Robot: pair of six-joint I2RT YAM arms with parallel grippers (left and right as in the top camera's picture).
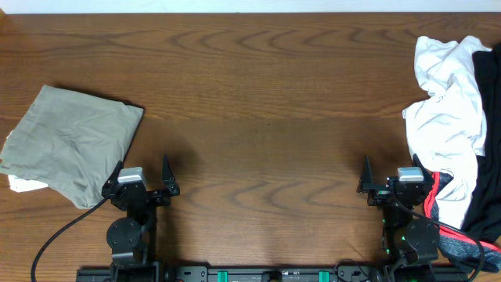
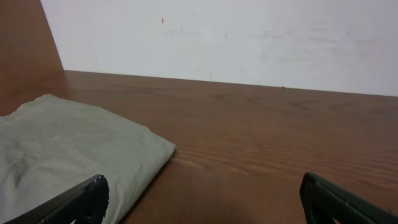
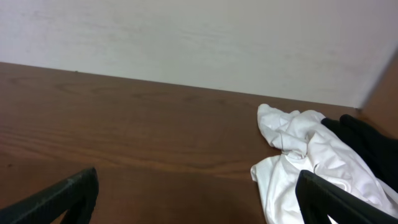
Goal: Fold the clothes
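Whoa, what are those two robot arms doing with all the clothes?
Their job is folding clothes, but at this moment neither arm is holding anything. The left hand and the right hand are both open and empty, near the front edge of the table. A khaki garment lies flat and folded on the left side. On the right, a white garment, a black garment and a red and grey garment sit in a crumpled pile, not folded yet.

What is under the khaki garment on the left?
A white fabric edge pokes out beneath the khaki garment at its near left corner; the rest is covered.
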